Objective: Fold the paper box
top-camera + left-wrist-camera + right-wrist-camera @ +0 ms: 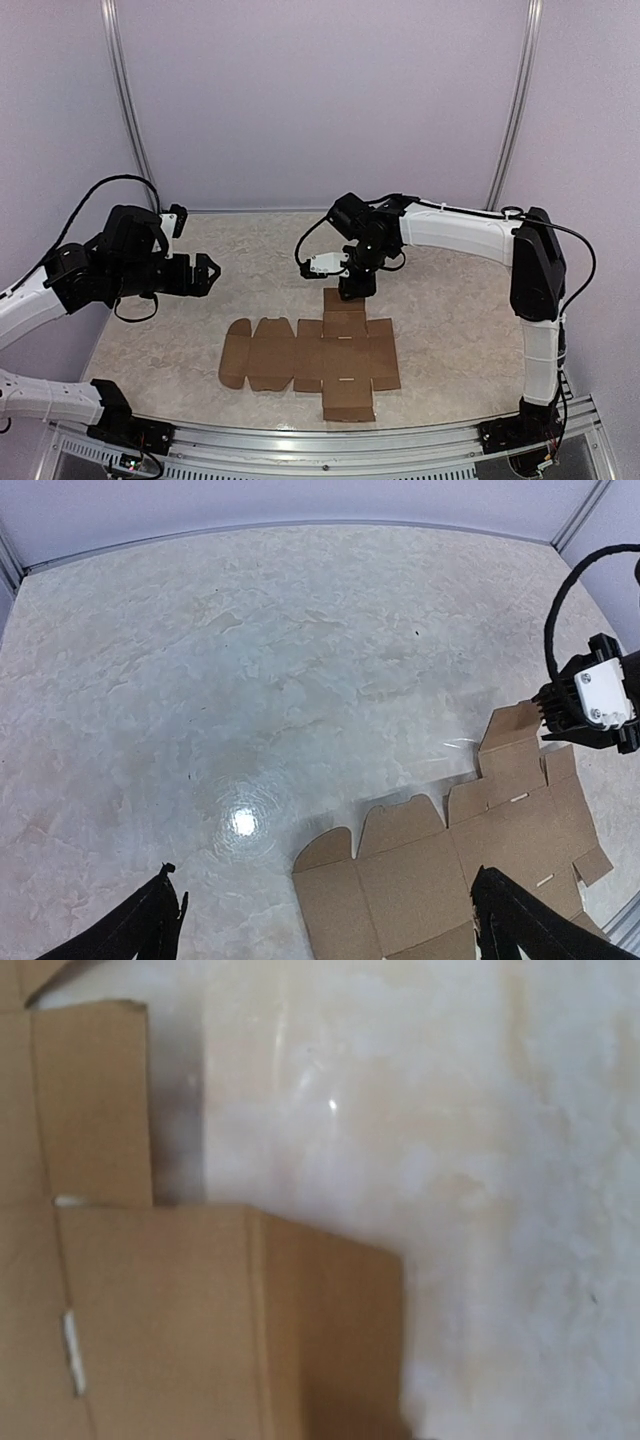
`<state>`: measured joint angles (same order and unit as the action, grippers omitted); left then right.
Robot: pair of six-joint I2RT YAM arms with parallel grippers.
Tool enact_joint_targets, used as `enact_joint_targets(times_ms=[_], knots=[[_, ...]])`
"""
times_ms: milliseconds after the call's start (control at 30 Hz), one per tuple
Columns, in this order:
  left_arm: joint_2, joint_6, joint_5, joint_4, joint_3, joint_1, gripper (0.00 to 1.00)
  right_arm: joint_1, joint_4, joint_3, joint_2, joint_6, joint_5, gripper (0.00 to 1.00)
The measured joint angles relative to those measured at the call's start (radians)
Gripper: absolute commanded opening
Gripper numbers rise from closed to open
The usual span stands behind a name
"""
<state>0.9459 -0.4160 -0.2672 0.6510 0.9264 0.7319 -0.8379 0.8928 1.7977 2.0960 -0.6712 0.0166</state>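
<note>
The paper box (310,355) lies as a flat brown die-cut sheet on the table, near the front middle. It also shows in the left wrist view (430,880) and the right wrist view (150,1310). My left gripper (207,274) hangs open and empty above the table, left of the sheet; its black fingers (165,925) frame the sheet's left flaps. My right gripper (355,290) is down at the sheet's far flap (510,730). In the right wrist view the flap's end section past a crease looks darker and slightly raised, and it runs into a dark shadow at the bottom edge.
The marbled table (450,330) has metal rails along its front edge (330,440) and pale walls behind. The right arm's white link (450,230) reaches across the back right. A black cable (560,610) loops above the right gripper.
</note>
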Motion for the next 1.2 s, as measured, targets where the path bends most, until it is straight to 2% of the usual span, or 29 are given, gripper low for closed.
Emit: enact_joint_targets(times_ms=[300, 467, 667, 733, 933, 1200], knots=[[0.043, 0.034, -0.002, -0.008, 0.035, 0.0, 0.99, 0.003, -0.138, -0.306, -0.329, 0.179, -0.121, 0.39], [0.059, 0.054, 0.003, -0.031, 0.039, 0.0, 0.99, 0.016, -0.224, -0.471, -0.519, 0.371, -0.187, 0.36], [0.097, 0.056, 0.007, -0.061, 0.039, 0.002, 0.99, 0.04, -0.361, -0.767, -0.761, 0.688, -0.233, 0.36], [0.105, 0.056, 0.01, -0.073, 0.038, 0.003, 0.99, 0.064, -0.375, -0.842, -0.805, 0.791, -0.205, 0.38], [0.126, 0.047, 0.021, -0.115, 0.033, 0.011, 0.99, 0.105, -0.488, -1.049, -0.907, 1.061, -0.011, 0.53], [0.208, -0.005, 0.026, -0.137, -0.003, 0.039, 0.98, 0.104, -0.613, -1.226, -0.947, 1.291, 0.157, 0.53]])
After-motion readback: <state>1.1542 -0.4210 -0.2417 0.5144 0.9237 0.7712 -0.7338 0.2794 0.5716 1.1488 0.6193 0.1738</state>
